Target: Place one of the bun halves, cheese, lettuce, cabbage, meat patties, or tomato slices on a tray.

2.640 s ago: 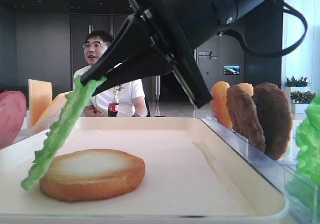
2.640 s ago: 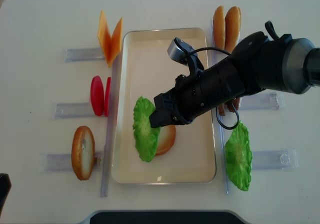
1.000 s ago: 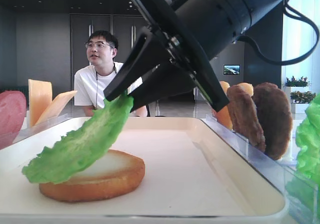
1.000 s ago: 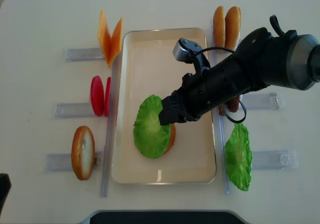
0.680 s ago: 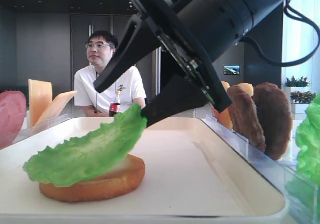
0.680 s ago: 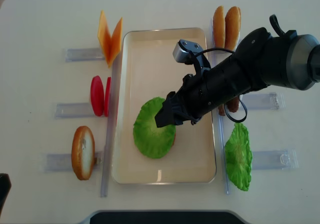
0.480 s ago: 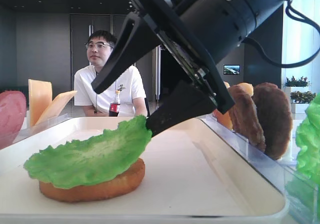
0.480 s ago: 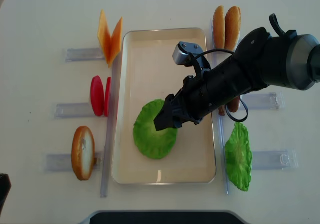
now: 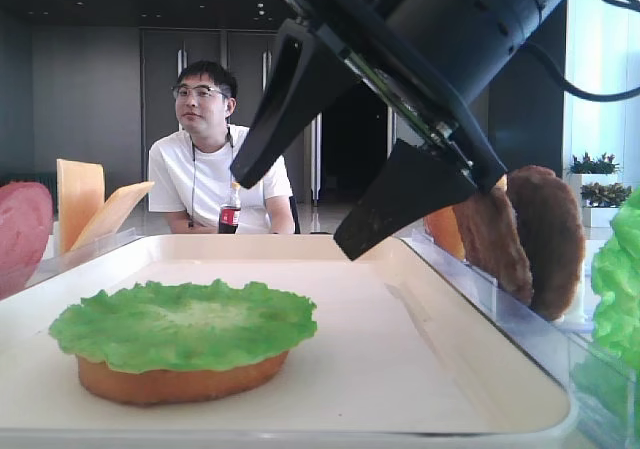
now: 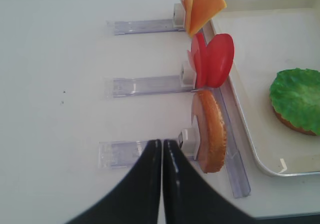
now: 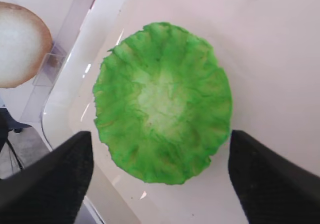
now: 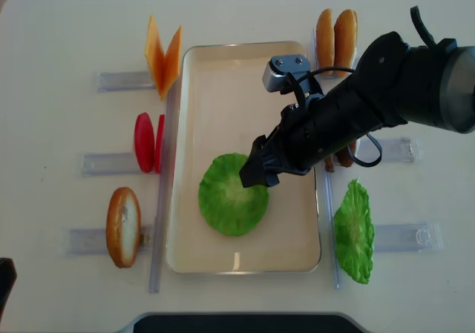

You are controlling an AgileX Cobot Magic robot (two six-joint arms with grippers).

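Green lettuce [image 12: 233, 205] lies flat on a bun half [image 9: 178, 380] in the cream tray [image 12: 223, 77], directly below the right gripper [image 12: 260, 168], whose jaws stand wide apart and hold nothing; in the right wrist view the leaf sits between the two dark fingertips [image 11: 45, 179], clear of both. Beyond that gripper, outside the tray's right rim, meat patties [image 9: 545, 237] stand upright in a clear rack, with a second lettuce leaf [image 12: 353, 231] nearby. The left gripper [image 10: 162, 149] is closed and empty over the white table [image 10: 60, 49], well above and away from another upright bun half [image 10: 210, 131], with tomato slices [image 10: 215, 59] and cheese [image 10: 202, 7] farther ahead of it.
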